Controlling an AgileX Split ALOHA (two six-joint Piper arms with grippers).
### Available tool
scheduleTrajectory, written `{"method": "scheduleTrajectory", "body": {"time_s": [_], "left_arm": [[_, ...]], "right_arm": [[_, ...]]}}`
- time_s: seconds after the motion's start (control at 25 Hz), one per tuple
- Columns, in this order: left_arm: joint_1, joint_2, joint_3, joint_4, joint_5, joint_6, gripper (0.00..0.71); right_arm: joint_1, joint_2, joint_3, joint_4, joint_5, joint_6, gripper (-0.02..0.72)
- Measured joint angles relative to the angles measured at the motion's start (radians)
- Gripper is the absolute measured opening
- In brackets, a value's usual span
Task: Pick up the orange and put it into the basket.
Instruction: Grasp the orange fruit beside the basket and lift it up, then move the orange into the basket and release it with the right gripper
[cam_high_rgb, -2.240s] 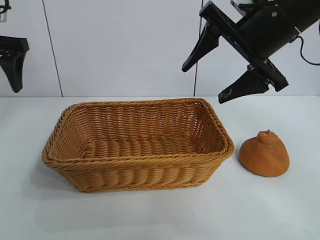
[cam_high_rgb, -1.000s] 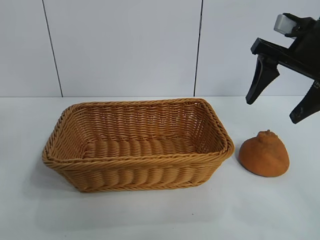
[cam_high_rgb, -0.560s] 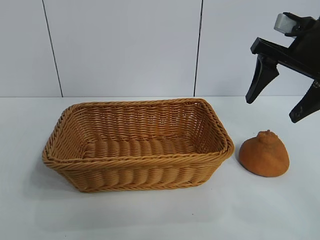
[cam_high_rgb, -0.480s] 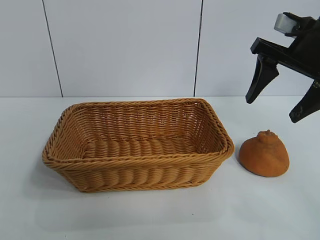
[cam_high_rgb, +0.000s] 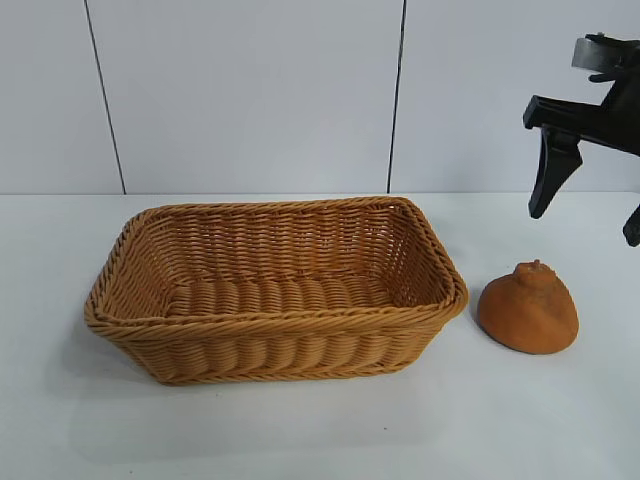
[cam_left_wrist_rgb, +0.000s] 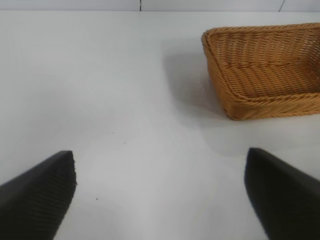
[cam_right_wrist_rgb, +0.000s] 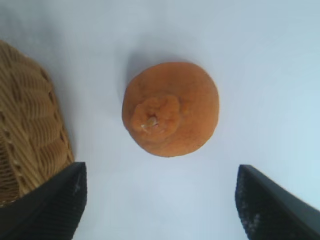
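Note:
The orange (cam_high_rgb: 528, 308), dull and rough-skinned with a stem bump, sits on the white table right of the basket (cam_high_rgb: 270, 320), apart from it. My right gripper (cam_high_rgb: 590, 225) hangs open and empty above and a little to the right of the orange, its right finger partly cut off by the picture's edge. In the right wrist view the orange (cam_right_wrist_rgb: 171, 108) lies below the open gripper (cam_right_wrist_rgb: 160, 192), with the basket's corner (cam_right_wrist_rgb: 27, 130) beside it. The left gripper (cam_left_wrist_rgb: 161, 172) is open over bare table in its own wrist view, with the basket (cam_left_wrist_rgb: 265, 95) farther off. It does not show in the exterior view.
A white wall with dark vertical seams (cam_high_rgb: 398, 100) stands behind the white table (cam_high_rgb: 300, 430). The basket is empty inside.
The right gripper has moved from above the basket's far right corner to the right, over the orange, and in the last half second a bit farther right. The left gripper has left the exterior view.

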Motion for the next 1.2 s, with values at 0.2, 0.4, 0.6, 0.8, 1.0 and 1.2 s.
{"method": "scheduleTrajectory", "body": {"time_s": [0.2, 0.4, 0.6, 0.8, 1.0, 1.2], "left_arm": [[0.000, 0.000, 0.000, 0.000, 0.000, 0.000, 0.651], [0.000, 0.000, 0.000, 0.000, 0.000, 0.000, 0.651], [0.000, 0.000, 0.000, 0.000, 0.000, 0.000, 0.651], [0.000, 0.000, 0.000, 0.000, 0.000, 0.000, 0.651], [0.000, 0.000, 0.000, 0.000, 0.000, 0.000, 0.651], [0.000, 0.000, 0.000, 0.000, 0.000, 0.000, 0.651]], "right_arm": [[0.000, 0.132, 0.000, 0.054, -0.079, -0.019, 0.558], [0.000, 0.177, -0.001, 0.066, -0.104, -0.031, 0.538], [0.000, 0.148, -0.003, 0.068, -0.107, -0.055, 0.078], [0.000, 0.041, -0.002, 0.060, -0.098, -0.098, 0.043], [0.000, -0.131, -0.002, 0.070, -0.099, -0.102, 0.043], [0.012, -0.214, -0.002, 0.112, -0.102, -0.102, 0.043]]}}
